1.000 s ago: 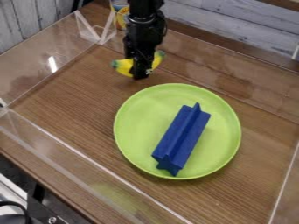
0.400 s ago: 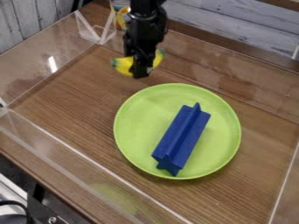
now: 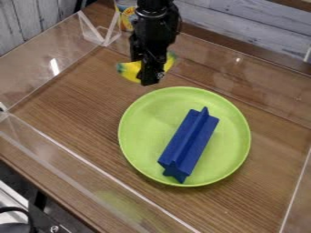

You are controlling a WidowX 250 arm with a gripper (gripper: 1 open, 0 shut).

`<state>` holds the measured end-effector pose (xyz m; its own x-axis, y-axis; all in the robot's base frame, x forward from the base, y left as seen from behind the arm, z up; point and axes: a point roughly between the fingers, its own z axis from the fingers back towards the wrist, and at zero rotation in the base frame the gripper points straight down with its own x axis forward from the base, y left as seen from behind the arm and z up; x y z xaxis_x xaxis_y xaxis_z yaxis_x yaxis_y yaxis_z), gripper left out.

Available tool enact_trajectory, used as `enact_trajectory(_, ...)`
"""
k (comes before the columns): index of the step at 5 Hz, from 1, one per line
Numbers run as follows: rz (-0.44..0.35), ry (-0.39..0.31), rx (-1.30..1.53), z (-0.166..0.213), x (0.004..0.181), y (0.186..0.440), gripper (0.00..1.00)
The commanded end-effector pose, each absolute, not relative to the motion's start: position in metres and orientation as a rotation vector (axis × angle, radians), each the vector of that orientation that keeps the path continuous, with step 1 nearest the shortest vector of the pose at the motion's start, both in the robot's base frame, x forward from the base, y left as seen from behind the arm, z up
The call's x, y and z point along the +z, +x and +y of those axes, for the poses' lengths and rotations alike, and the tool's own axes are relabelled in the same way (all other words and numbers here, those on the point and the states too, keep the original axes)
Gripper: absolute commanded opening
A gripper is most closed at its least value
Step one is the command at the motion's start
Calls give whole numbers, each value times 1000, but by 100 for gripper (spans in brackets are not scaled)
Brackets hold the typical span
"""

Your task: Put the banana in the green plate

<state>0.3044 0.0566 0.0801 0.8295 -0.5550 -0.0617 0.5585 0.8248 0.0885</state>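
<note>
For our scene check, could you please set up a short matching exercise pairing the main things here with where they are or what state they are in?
Things:
1. banana
2. blue block
3. green plate
4. tool

States:
A. lying on the plate
B. shut on the banana
C. resting on the wooden table
D. held beyond the plate's far edge

Pairs: 1-D, 2-A, 3-C, 4-B

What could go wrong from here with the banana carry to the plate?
1. The gripper is shut on the banana near its middle, with both ends sticking out; the curved, smooth-looking toy may twist or slip.
2. The blue block already takes up much of the green plate; a drop toward the plate's centre could land on the block and roll off. The bare left part looks safer.
3. The clear wall stands close behind the arm.
</note>
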Motion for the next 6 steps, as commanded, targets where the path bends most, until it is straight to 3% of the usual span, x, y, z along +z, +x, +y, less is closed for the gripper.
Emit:
enact_trajectory(1,-17,115,-586,46,103,295,0)
enact_trajectory(6,-21,56,-514,8,115,253,0)
